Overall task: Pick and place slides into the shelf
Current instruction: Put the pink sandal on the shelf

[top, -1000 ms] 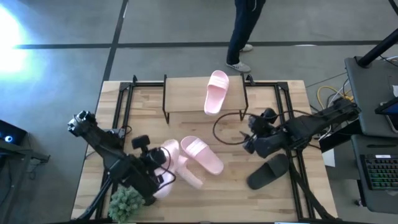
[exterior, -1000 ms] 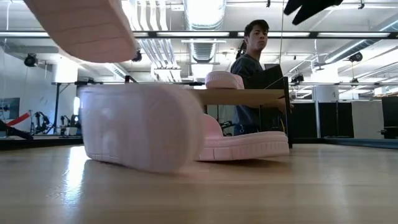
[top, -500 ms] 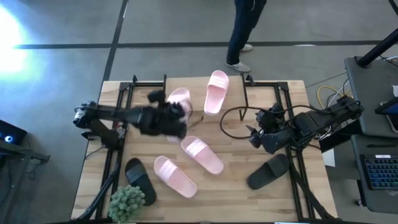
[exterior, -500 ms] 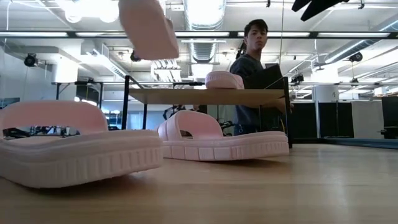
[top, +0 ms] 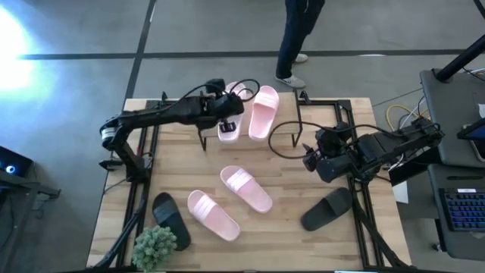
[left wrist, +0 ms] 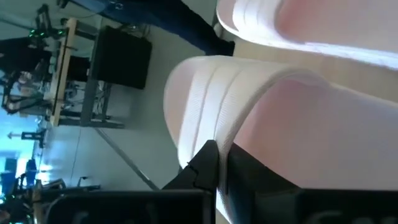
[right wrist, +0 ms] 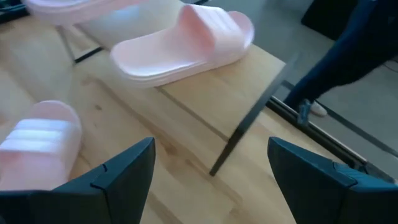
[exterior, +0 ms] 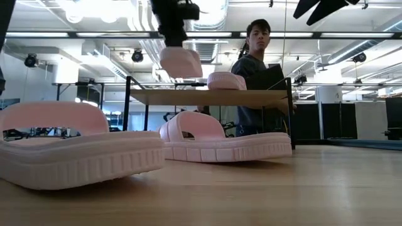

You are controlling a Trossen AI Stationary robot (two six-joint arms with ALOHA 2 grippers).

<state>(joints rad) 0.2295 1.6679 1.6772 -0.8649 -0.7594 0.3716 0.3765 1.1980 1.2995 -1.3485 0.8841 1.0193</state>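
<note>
My left gripper (top: 225,112) is shut on a pale pink slide (top: 229,126) over the left half of the shelf (top: 286,126). In the low view that slide (exterior: 180,61) hangs just above the shelf's top board (exterior: 257,97). A second pink slide (top: 264,111) lies sole down on the board. Two more pink slides (top: 245,188) (top: 213,214) and two black ones (top: 170,220) (top: 327,208) lie on the table. My right gripper (right wrist: 211,180) is open, hovering right of the shelf (top: 314,155). My left gripper holds the pink slide by its wide strap (left wrist: 236,112), coming from above. One dark finger (left wrist: 208,165) lies against the strap's edge; the other finger is on the edge's other side. The slide hangs below the gripper, lifted clear of the shelf board.
A small green plant (top: 155,246) stands at the table's near left corner. A black metal frame (top: 151,114) runs along the table's sides. A person (exterior: 257,69) stands beyond the far edge, behind the shelf.
My left gripper, shut on the pink slide, has risen from the near left of the table and swung toward the far edge, carrying the slide over the shelf's left half. The black slide near the plant has come into view. The right arm has hardly moved.
</note>
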